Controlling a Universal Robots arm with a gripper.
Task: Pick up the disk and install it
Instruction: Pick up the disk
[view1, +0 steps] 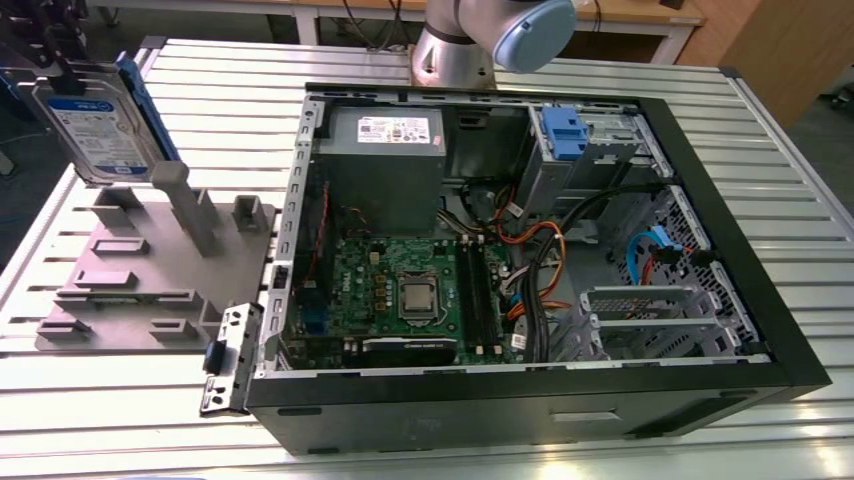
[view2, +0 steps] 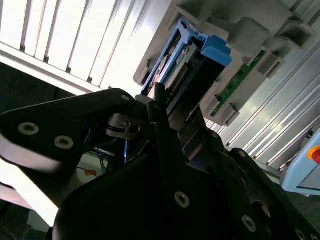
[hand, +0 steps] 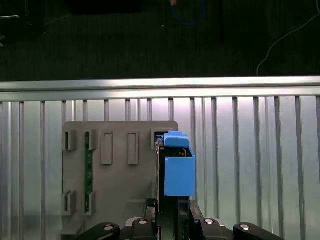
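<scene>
At grey fixture (view1: 134, 270) | claw (hand: 170, 204) clamps disk (view1: 96, 125) | disk standing upright

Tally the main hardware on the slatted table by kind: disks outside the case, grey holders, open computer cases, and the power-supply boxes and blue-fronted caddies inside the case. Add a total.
disk: 1
grey holder: 1
open computer case: 1
power-supply box: 1
blue-fronted caddy: 1
Total: 5
</scene>
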